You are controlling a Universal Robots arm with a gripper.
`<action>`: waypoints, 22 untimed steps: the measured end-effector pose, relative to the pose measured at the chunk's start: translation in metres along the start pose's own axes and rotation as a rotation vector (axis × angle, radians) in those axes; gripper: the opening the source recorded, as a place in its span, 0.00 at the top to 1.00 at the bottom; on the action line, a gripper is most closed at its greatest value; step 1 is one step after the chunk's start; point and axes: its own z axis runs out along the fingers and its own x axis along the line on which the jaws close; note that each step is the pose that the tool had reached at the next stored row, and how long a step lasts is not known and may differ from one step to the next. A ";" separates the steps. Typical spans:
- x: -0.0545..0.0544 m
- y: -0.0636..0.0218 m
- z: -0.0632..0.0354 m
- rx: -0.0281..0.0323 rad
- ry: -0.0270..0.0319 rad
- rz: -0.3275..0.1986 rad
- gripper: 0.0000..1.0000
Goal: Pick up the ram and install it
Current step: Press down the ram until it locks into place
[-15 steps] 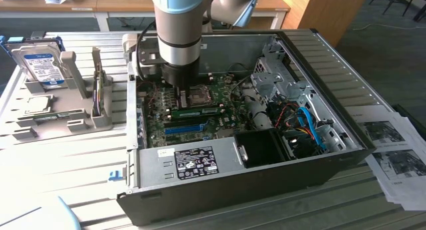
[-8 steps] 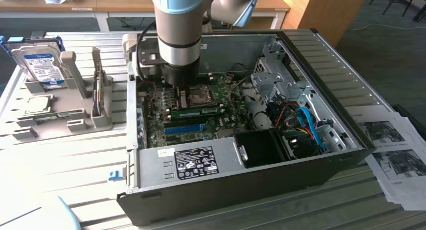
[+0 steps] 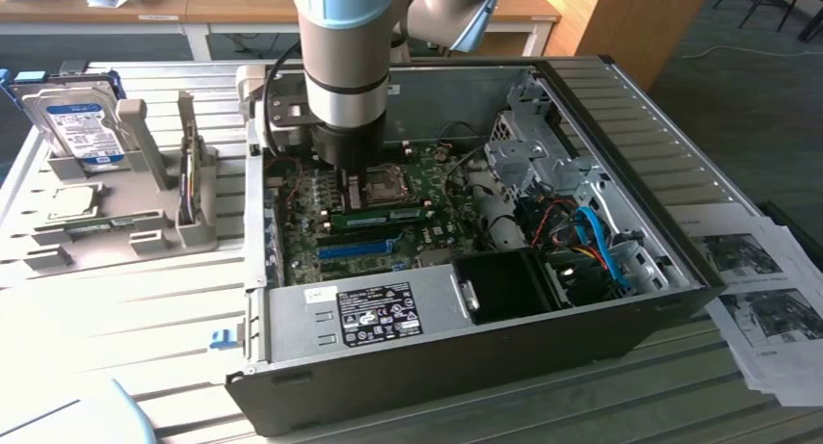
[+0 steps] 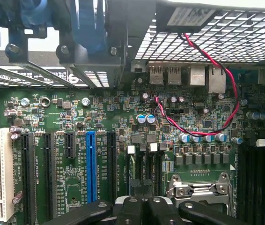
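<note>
Well, the green ram (image 3: 382, 216) (long, thin) sits on the motherboard (image 3: 308, 247).

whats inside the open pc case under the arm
A green motherboard with a blue slot, a seated ram stick and CPU socket; the gripper covers the board beneath it.

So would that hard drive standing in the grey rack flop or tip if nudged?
Probably stiff and heavy for its size: the hard drive looks like a solid metal box. It likely won't tip, since it stands on edge in the rack. Its smooth label may be slippery.
</note>
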 end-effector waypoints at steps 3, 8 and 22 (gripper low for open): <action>0.000 0.0000 0.0004 -0.0001 -0.0001 0.000 0.91; 0.000 0.0000 0.0006 0.0000 -0.0002 0.000 0.91; 0.001 0.0000 0.0025 0.0001 -0.0003 0.000 0.91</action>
